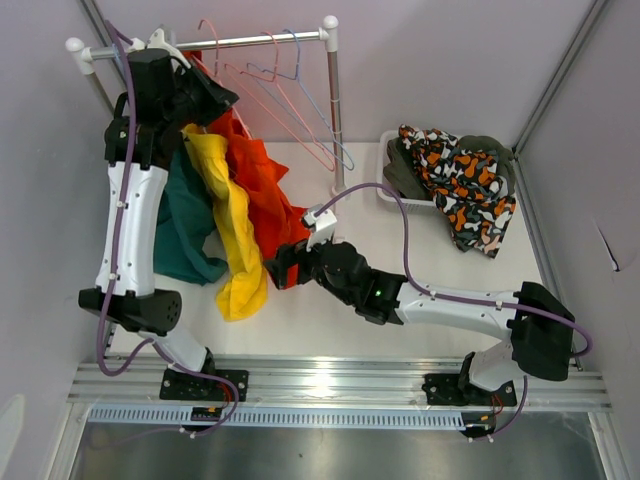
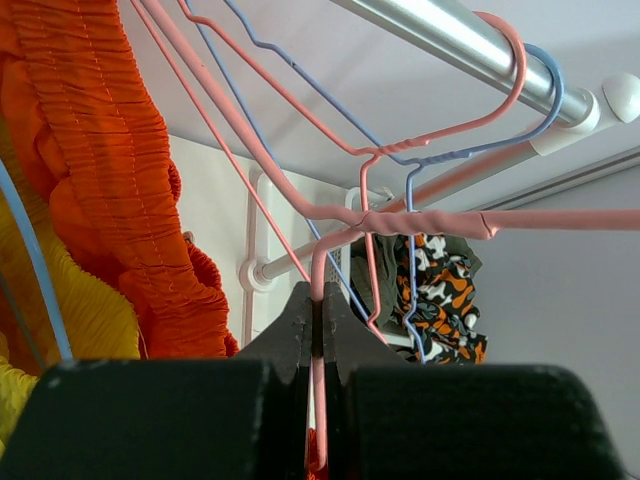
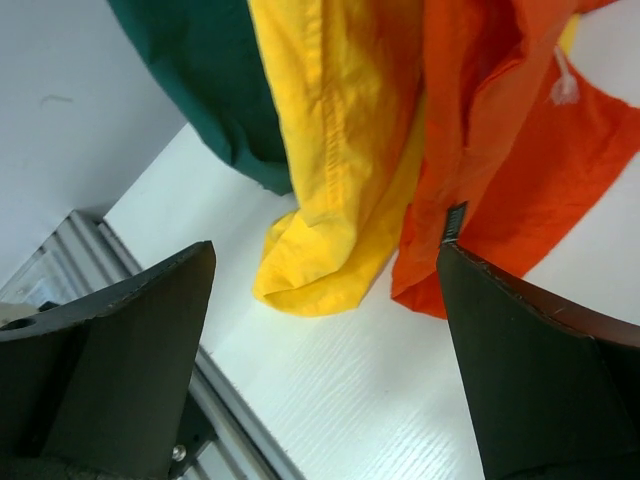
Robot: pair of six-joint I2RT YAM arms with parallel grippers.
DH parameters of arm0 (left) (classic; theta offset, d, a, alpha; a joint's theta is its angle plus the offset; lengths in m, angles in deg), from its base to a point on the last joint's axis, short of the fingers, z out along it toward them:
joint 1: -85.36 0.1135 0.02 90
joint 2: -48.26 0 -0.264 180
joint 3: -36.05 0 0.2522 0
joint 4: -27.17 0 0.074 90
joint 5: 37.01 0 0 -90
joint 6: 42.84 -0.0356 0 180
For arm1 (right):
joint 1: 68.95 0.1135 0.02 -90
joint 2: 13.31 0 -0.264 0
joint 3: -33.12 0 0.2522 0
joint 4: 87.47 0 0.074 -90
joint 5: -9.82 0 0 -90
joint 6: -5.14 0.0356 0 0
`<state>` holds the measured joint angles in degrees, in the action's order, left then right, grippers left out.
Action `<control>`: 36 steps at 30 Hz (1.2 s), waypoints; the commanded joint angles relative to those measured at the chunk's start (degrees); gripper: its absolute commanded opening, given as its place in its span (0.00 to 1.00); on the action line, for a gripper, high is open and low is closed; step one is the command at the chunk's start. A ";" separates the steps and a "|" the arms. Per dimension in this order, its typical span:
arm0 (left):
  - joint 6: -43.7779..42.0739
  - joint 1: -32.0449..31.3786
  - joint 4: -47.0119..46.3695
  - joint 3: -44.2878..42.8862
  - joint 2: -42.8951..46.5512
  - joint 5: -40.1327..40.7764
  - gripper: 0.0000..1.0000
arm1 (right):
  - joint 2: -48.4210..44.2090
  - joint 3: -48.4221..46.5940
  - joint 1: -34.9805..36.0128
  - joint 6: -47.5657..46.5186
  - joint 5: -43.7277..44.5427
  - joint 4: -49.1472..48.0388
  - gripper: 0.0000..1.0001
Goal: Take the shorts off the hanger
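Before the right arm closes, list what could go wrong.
1. The open right gripper faces both the yellow shorts and the red-orange shorts; closing could catch both.
2. The left gripper pinches only the thin wire of a pink hanger; a hard tug might slip it, or snag the blue hanger beside it.

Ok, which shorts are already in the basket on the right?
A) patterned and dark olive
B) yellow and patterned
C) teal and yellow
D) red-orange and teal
A: the patterned shorts and the dark olive shorts lie in the white basket, while the teal shorts, yellow shorts and red-orange shorts hang at the left.
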<state>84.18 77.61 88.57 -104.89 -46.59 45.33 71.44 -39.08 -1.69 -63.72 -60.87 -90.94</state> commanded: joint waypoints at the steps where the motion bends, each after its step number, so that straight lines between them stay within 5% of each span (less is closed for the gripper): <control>1: -0.72 0.01 -5.98 -0.53 3.97 -0.34 0.00 | -2.13 -3.52 0.23 -4.00 6.34 -1.14 0.99; 12: 1.13 0.01 -8.44 5.09 8.71 -2.80 0.00 | 5.68 -14.50 -3.72 -12.79 10.05 -9.39 0.99; 15: 1.13 0.19 -8.35 5.71 9.59 -3.15 0.00 | 10.07 -18.20 -5.03 -13.50 8.73 -10.89 0.93; 16: 1.13 0.28 -8.26 5.71 9.77 -3.41 0.00 | 11.91 -18.99 -5.39 -13.41 7.68 -10.98 0.90; 18: 1.22 0.72 -8.26 5.71 9.86 -4.12 0.00 | 13.33 -20.05 -6.00 -12.19 7.06 -10.98 0.52; 20: 1.22 1.33 -8.26 5.53 9.95 -4.47 0.00 | 13.95 -19.44 -6.18 -10.96 6.45 -10.72 0.36; 25: 1.13 2.47 -7.82 4.48 9.42 -5.43 0.00 | 11.41 -12.68 -4.51 -7.26 6.79 -10.45 0.26; 27: 1.04 2.65 -8.00 4.48 9.33 -5.44 0.00 | 9.48 -10.31 -3.99 -5.87 7.84 -10.54 0.00; 36: 0.43 3.18 -6.68 -0.08 6.87 -5.70 0.00 | -0.72 5.42 1.28 -0.58 11.53 -6.50 0.00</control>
<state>84.92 79.40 88.98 -99.71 -39.99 39.21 74.70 -38.56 -3.26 -67.37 -53.48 -101.61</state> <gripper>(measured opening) 0.023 0.022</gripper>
